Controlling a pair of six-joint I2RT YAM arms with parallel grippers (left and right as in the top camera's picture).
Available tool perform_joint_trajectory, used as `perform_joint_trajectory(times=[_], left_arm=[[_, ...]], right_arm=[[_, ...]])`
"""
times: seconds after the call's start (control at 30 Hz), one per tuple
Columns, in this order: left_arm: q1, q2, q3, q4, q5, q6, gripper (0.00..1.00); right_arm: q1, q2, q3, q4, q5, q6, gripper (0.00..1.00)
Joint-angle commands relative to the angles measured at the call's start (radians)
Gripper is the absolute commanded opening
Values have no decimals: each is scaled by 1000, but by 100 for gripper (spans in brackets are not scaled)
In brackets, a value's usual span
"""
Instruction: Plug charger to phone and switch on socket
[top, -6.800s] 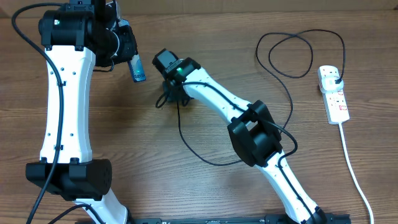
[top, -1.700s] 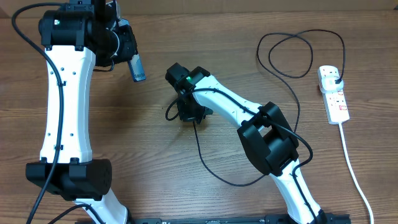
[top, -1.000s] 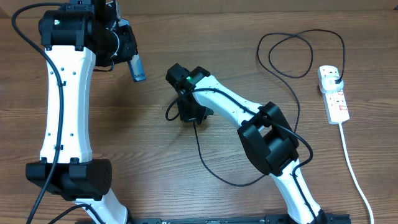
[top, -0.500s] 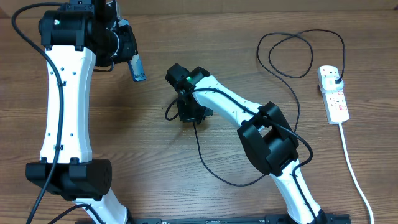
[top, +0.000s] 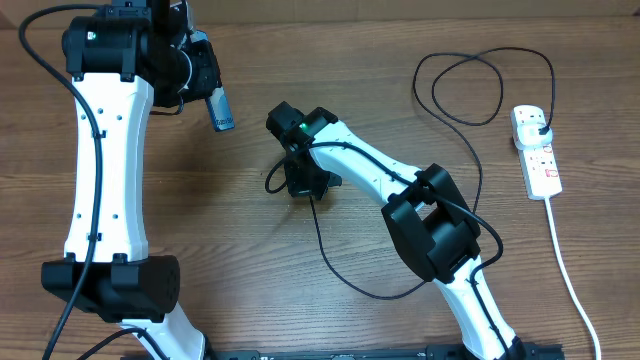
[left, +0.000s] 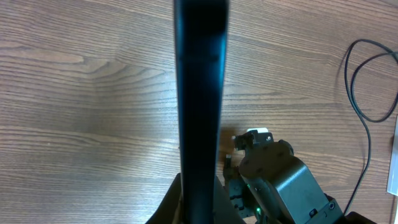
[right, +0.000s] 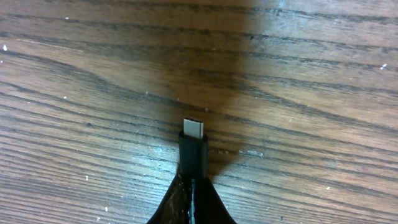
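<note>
The left gripper (top: 207, 92) is clamped on the phone (top: 221, 110), holding it up so its end is free; the right gripper (top: 300, 182) is pinched on the charger (right: 193, 146), tip poking out ahead, ready to push in; the socket (top: 538, 150) lies far from both.

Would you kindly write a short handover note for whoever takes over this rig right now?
Left gripper: shut on the phone, held at the table's far left.
Right gripper: shut on the charger just behind its connector tip, low over the wood.
The charger's plug sits in the socket, at right.
Done: both items gripped.
Left: push the tip into the phone, then switch on the socket; the switch position is unreadable.
</note>
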Motion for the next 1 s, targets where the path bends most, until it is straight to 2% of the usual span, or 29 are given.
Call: perform_joint_trajectory(times=[0.0, 0.17, 0.37, 0.57, 0.7, 0.83, 0.97], left_arm=[[7, -5, 5, 13, 43, 39, 4], [7, -5, 5, 42, 328, 277, 4], [7, -5, 5, 62, 499, 409, 4], [8, -5, 5, 166, 615, 402, 4], [47, -5, 6, 285, 742, 283, 4], [88, -5, 5, 332, 824, 229, 4], [107, -5, 6, 329, 914, 225, 4]], right_arm=[[-3, 14, -21, 0, 24, -9, 4], [-3, -14, 44, 21, -76, -148, 4], [-3, -124, 66, 46, -171, -192, 4], [-3, -291, 66, 45, -175, -192, 4], [-3, -400, 66, 18, -130, -192, 4], [-3, -442, 66, 9, -130, -192, 4], [-3, -465, 66, 12, -132, -188, 4]])
